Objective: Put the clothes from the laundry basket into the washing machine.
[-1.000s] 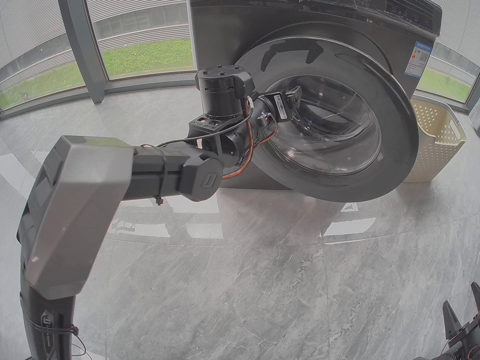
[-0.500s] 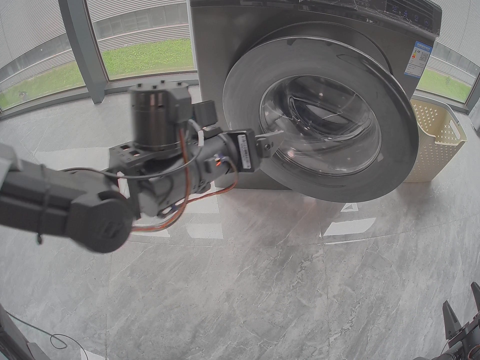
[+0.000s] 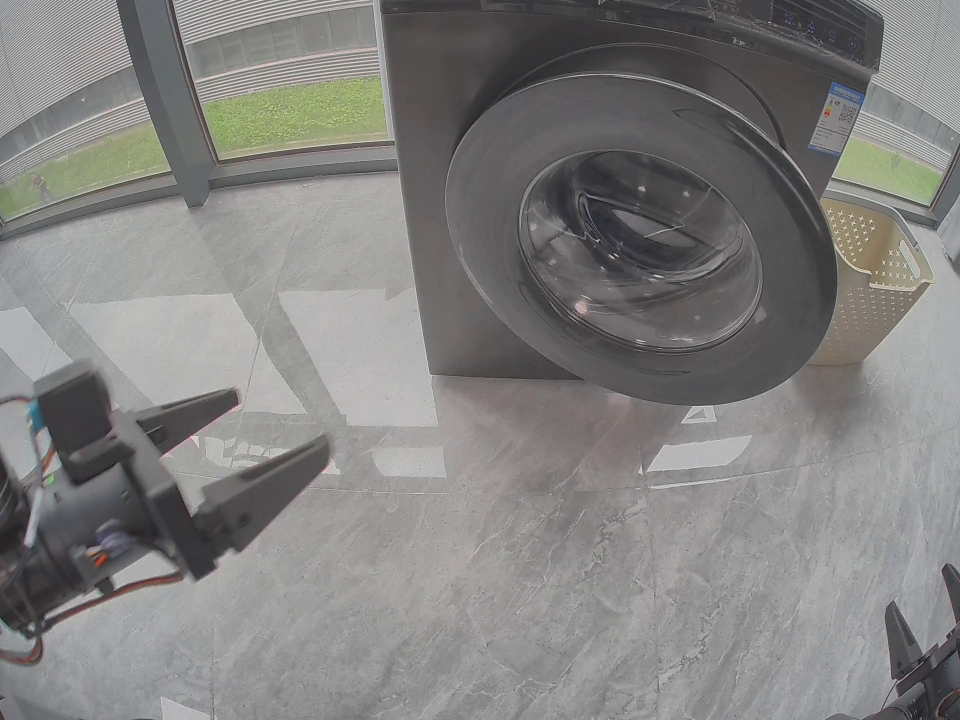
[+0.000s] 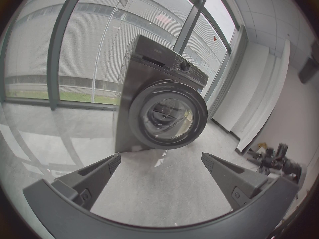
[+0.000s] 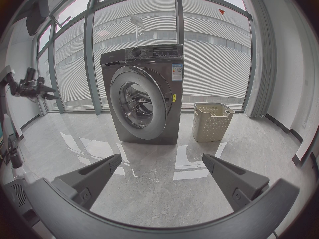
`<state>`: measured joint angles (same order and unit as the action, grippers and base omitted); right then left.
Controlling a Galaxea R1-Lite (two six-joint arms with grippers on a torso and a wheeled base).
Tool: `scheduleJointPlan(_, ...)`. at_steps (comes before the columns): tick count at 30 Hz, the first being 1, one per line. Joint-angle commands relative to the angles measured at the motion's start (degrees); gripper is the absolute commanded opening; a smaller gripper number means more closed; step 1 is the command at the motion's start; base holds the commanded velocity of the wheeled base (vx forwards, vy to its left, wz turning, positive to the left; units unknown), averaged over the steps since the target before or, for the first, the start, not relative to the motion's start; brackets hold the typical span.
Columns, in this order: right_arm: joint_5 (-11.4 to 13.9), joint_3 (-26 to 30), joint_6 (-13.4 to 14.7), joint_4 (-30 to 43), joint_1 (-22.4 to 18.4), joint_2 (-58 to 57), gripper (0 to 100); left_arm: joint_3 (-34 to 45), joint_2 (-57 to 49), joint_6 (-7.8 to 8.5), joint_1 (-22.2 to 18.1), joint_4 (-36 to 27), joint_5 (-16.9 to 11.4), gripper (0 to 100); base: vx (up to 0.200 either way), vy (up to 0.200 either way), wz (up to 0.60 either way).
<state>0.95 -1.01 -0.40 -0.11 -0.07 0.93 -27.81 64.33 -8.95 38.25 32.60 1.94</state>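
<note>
Items on my feed, 5 entries:

1. Washing machine (image 3: 450, 152): dark grey front-loader, standing on the floor against the windows (image 3: 280, 62). Its round door (image 3: 640, 242) is swung out from the front; I see the drum through the glass.
2. Laundry basket (image 3: 880, 282): cream, perforated, upright on the floor just beside the machine on my right, partly behind the door's edge in the head view. I cannot tell what lies inside it.
3. Left end effector (image 3: 280, 420): low on my left over the floor, well apart from the machine. Its 2 fingers are spread wide and hold nothing, and it points toward the machine.
4. Right end effector (image 3: 925, 617): low at my far right, fingers spread wide and holding nothing. It faces the machine and basket from a distance.
5. Floor (image 3: 560, 552): glossy grey stone tile.
</note>
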Motion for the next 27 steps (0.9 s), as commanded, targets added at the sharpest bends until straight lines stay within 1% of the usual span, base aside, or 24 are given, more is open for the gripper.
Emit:
scheduleJointPlan(1,0.02,1.01,-0.13,-0.07,0.07,-0.75,100,20.34,-29.96,8.86,-14.88,-2.71,-1.32,100,0.000,0.000,0.00)
scheduleJointPlan(2,0.02,1.01,-0.13,-0.07,0.07,-0.75,100,21.04,-31.55,9.04,-16.81,-3.59,-1.41,100,0.000,0.000,0.00)
scheduleJointPlan(3,0.02,1.01,-0.13,-0.07,0.07,-0.75,100,21.13,-31.81,9.04,-17.07,-3.68,-1.41,100,0.000,0.000,0.00)
scheduleJointPlan(4,0.02,1.01,-0.04,-0.07,-0.01,-0.66,100,22.80,-34.71,8.86,-21.03,-5.97,-1.50,100,0.000,0.000,0.00)
scheduleJointPlan(5,0.02,1.01,0.31,0.02,-0.01,-0.66,100,24.29,-36.47,8.68,-23.66,-7.11,-1.50,100,0.000,0.000,0.00)
scheduleJointPlan(6,-0.07,1.01,0.23,0.02,-0.01,-0.66,100,25.52,-37.70,8.42,-25.42,-7.64,-1.67,100,0.000,0.000,0.00)
scheduleJointPlan(7,0.02,1.01,0.14,-0.07,-0.10,-0.57,100,27.63,-40.16,7.81,-27.71,-8.25,-2.03,100,0.000,0.000,0.00)
scheduleJointPlan(8,0.02,1.01,0.14,-0.07,-0.10,-0.57,100,27.63,-40.16,7.81,-27.71,-8.25,-2.03,100,0.000,0.000,0.00)
scheduleJointPlan(9,0.02,1.01,-0.04,0.02,-0.10,-0.57,100,27.81,-45.87,6.93,-29.73,-13.70,-3.17,100,0.000,0.000,0.00)
scheduleJointPlan(10,0.02,1.01,-0.13,0.02,-0.10,-0.66,100,27.72,-50.18,6.93,-29.99,-17.66,-3.43,100,0.000,0.000,0.00)
scheduleJointPlan(12,0.02,1.01,-0.21,0.02,-0.10,-0.57,100,27.72,-57.83,7.98,-30.52,-25.13,-4.05,100,0.000,0.000,0.00)
scheduleJointPlan(13,0.02,1.01,-0.30,0.02,-0.10,-0.57,100,27.81,-59.94,9.56,-31.05,-30.14,-3.70,100,0.000,0.000,0.00)
scheduleJointPlan(15,0.37,1.01,-0.83,0.02,-0.19,-0.57,100,27.81,-58.88,9.56,-31.31,-33.04,-3.08,100,0.000,0.000,0.00)
scheduleJointPlan(16,0.46,1.01,-1.09,-0.07,-0.19,-0.57,100,27.81,-59.06,8.68,-31.31,-32.86,-2.11,100,0.000,0.000,0.00)
scheduleJointPlan(17,0.37,1.01,-1.00,-0.07,-0.19,-0.57,100,27.81,-59.06,8.33,-31.49,-32.77,-0.80,100,0.000,0.000,0.00)
scheduleJointPlan(18,0.28,1.01,-0.74,-0.07,-0.19,-0.57,100,27.81,-58.88,7.45,-32.45,-32.69,0.52,100,0.000,0.000,0.00)
scheduleJointPlan(19,0.28,1.01,-0.74,-0.07,-0.19,-0.57,100,27.81,-59.32,7.28,-35.79,-32.77,0.70,100,0.000,0.000,0.00)
scheduleJointPlan(20,0.28,1.01,-0.39,0.02,-0.19,-0.57,100,27.81,-60.37,7.72,-39.66,-32.77,0.08,100,0.000,0.000,0.00)
scheduleJointPlan(21,0.46,1.01,-0.30,0.02,-0.10,-0.75,100,27.81,-61.17,8.07,-41.15,-32.77,0.00,100,0.000,0.000,0.00)
scheduleJointPlan(22,0.46,1.01,-0.30,0.02,-0.10,-0.75,100,27.81,-61.17,8.07,-41.15,-32.77,0.00,100,0.000,0.000,0.00)
scheduleJointPlan(23,0.63,1.01,-0.30,-0.07,-0.10,-0.75,100,27.81,-61.25,9.12,-39.13,-32.77,-0.62,100,0.000,0.000,0.00)
scheduleJointPlan(24,0.63,1.01,-0.30,-0.15,-0.10,-0.84,100,27.81,-62.22,9.65,-37.90,-32.77,-0.97,100,0.000,0.000,0.00)
scheduleJointPlan(25,0.46,1.01,-0.30,-0.15,-0.19,-0.84,100,27.72,-63.28,9.04,-38.25,-32.86,-1.76,100,0.000,0.000,0.00)
scheduleJointPlan(27,0.81,0.57,-0.21,-1.38,-0.01,-0.93,100,27.72,-64.15,7.98,-38.25,-32.77,-1.94,100,0.000,0.000,0.00)
